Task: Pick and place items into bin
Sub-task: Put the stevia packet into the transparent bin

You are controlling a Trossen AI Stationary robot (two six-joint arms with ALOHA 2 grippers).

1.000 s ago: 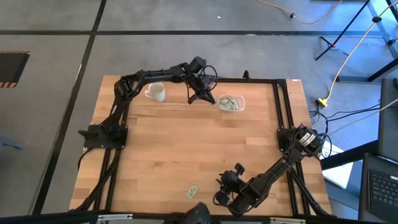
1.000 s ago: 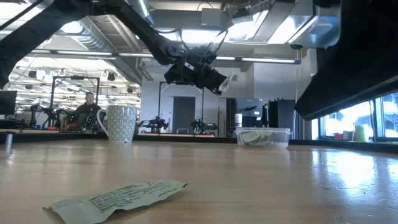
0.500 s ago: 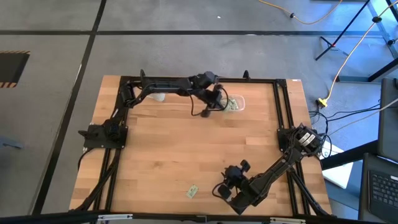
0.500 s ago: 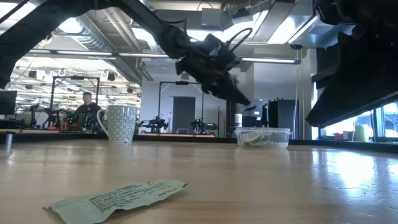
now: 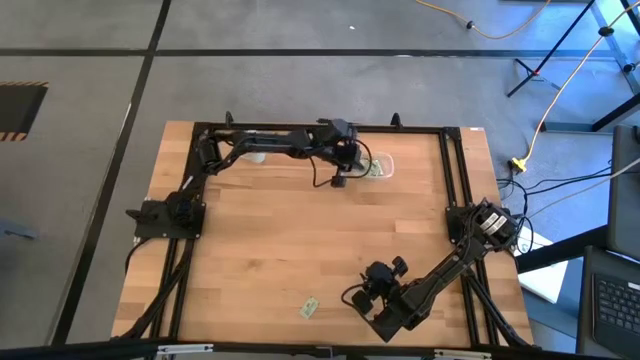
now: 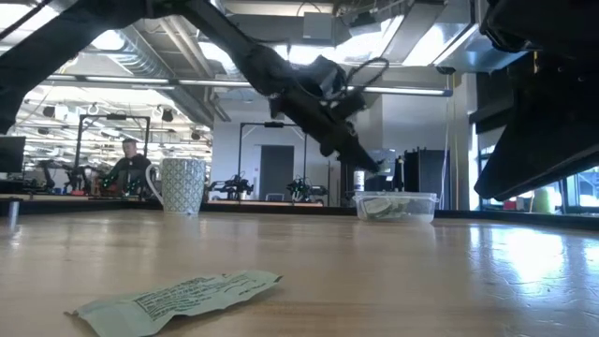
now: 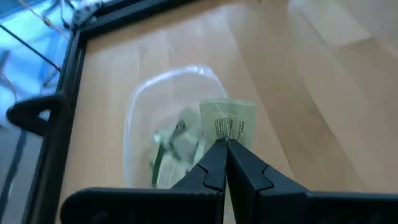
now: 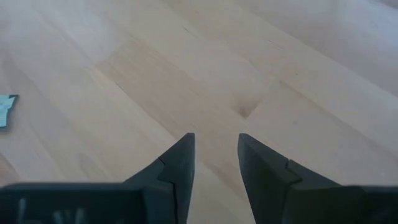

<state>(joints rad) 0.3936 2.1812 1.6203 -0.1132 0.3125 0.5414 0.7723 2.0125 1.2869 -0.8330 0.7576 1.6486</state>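
While the left gripper (image 7: 225,144) hangs over the bin (image 7: 140,106) at the table's far edge, fingers pinched on a green packet (image 7: 229,118), the right gripper (image 8: 214,146) waits near, fingers apart, beside a stray packet (image 5: 309,307).

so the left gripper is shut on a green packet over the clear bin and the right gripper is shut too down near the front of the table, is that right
Not quite. The right gripper is open, not shut: the right wrist view shows bare wood between its fingers. The rest holds: the left gripper is shut on a green packet over the clear bin, and the right one sits near the table's front.
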